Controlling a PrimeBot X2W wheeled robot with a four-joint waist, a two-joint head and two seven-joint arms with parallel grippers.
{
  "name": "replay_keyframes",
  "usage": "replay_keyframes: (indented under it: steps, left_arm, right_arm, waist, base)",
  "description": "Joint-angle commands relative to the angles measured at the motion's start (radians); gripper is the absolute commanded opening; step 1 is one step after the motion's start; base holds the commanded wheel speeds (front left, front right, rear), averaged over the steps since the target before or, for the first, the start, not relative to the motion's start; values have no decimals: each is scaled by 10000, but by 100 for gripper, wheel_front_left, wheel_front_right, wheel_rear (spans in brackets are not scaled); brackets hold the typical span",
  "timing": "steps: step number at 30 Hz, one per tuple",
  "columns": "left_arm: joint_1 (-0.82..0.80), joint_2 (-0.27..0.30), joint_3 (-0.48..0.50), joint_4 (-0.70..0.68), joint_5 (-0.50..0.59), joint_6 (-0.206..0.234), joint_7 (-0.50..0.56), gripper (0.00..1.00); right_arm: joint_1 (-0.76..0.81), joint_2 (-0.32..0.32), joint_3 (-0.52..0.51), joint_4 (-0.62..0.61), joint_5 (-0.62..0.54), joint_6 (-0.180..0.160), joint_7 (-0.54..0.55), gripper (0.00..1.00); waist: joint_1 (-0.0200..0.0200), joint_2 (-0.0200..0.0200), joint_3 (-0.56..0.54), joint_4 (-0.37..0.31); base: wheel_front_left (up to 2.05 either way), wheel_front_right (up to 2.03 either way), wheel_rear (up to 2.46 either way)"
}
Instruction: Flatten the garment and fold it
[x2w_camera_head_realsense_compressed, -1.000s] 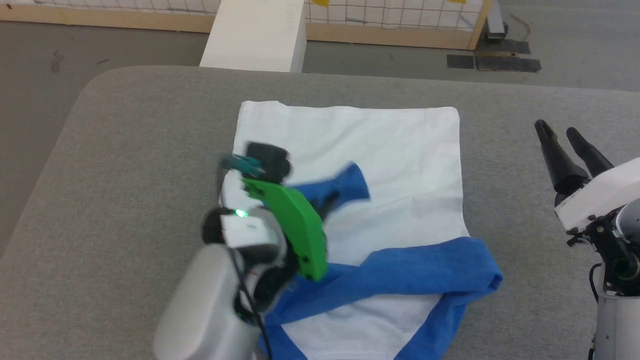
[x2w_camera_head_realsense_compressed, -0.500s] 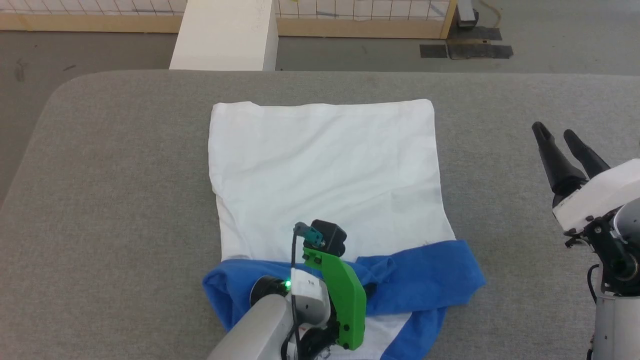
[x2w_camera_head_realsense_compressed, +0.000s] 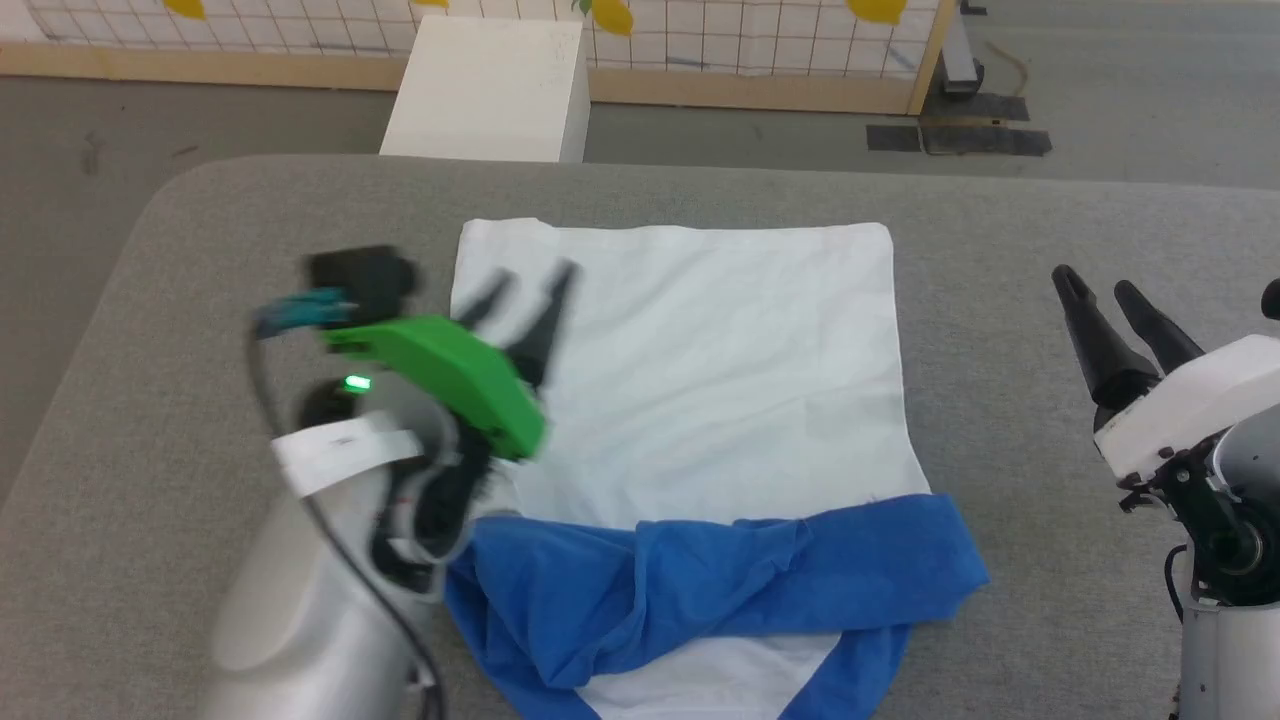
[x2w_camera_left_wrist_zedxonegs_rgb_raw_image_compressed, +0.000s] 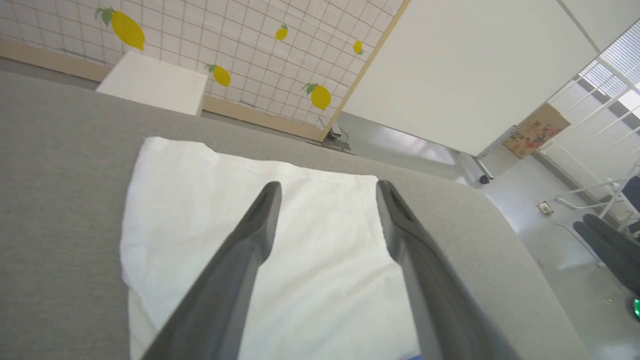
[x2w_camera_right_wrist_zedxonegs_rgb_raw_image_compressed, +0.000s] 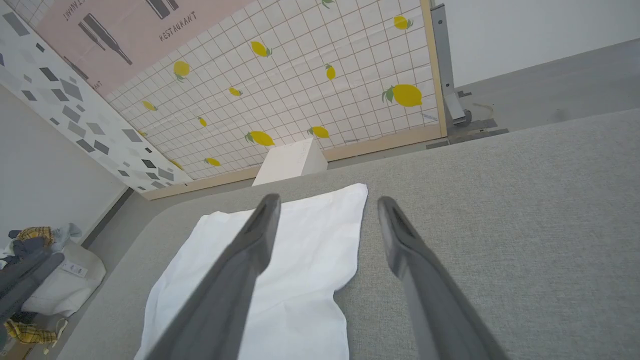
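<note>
At the left, the left gripper (x2w_camera_head_realsense_compressed: 530, 283) has come up and away from the near blue part of the garment, where it was working low half a second ago. It now hangs over the garment's left edge with its jaws spread wide and nothing between them. The left wrist view agrees, its two fingers (x2w_camera_left_wrist_zedxonegs_rgb_raw_image_compressed: 260, 225) parted above plain white cloth. The garment (x2w_camera_head_realsense_compressed: 700, 380) lies in the middle of the grey table (x2w_camera_head_realsense_compressed: 180, 330), its white body fairly flat and squared toward the far side. The blue sleeve that was being carried across the white a second ago has been let go and lies as part of a rumpled blue band (x2w_camera_head_realsense_compressed: 720, 570) across the near end. That suggests the sleeve fold is placed but untidy, so smoothing and a further fold likely remain. At the right, the right gripper (x2w_camera_head_realsense_compressed: 1095, 285) has stayed off the cloth over bare table, jaws open and empty.
</note>
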Motion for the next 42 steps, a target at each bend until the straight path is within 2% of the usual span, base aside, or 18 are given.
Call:
replay_keyframes:
  steps: [1, 5, 9, 13, 20, 29, 37, 42]
  left_arm:
    - [-11, 305, 255, -19, 442, 105, -685, 100]
    - [352, 788, 699, -12, 1692, 422, -2919, 100]
    - [742, 895, 768, 192, 2242, 467, -4268, 100]
    - [910, 863, 1111, 132, 2434, 662, -5122, 100]
    - [971, 648, 1559, -590, 2714, 833, -5476, 100]
    - [499, 263, 1500, -1096, 3084, 714, -5522, 100]
    - [334, -60, 1576, -1353, 3361, 604, -5527, 100]
    - [381, -239, 1708, -1362, 3454, 486, -5528, 100]
  right_arm:
    - [75, 7, 21, -32, -39, -13, 23, 100]
    - [21, -48, -32, -75, -108, -13, 163, 100]
    - [-231, -146, -137, -86, -243, -13, 382, 100]
    - [-1022, -363, -133, 152, -653, -13, 855, 100]
    - [-3593, -797, 255, 1607, -2067, -13, 2366, 100]
    - [-6686, -1277, 1036, 4001, -4251, -13, 4685, 100]
    - [-7633, -1393, 1318, 5015, -5157, -13, 5650, 100]
    - [-7633, -1528, 1992, 5308, -5089, -13, 5984, 100]
  waist:
    - [0, -1, 138, 45]
    - [0, -1, 441, 153]
    - [0, -1, 868, 284]
    - [0, -1, 1527, 406]
    - [0, -1, 2890, 808]
    - [0, -1, 4329, 1525]
    - [0, -1, 4931, 1870]
    - [0, -1, 5090, 1913]
  base:
    - [0, 0, 0]
    - [0, 0, 0]
    - [0, 0, 0]
    - [0, 0, 0]
    - [0, 0, 0]
    - [0, 0, 0]
    - [0, 0, 0]
    - [0, 0, 0]
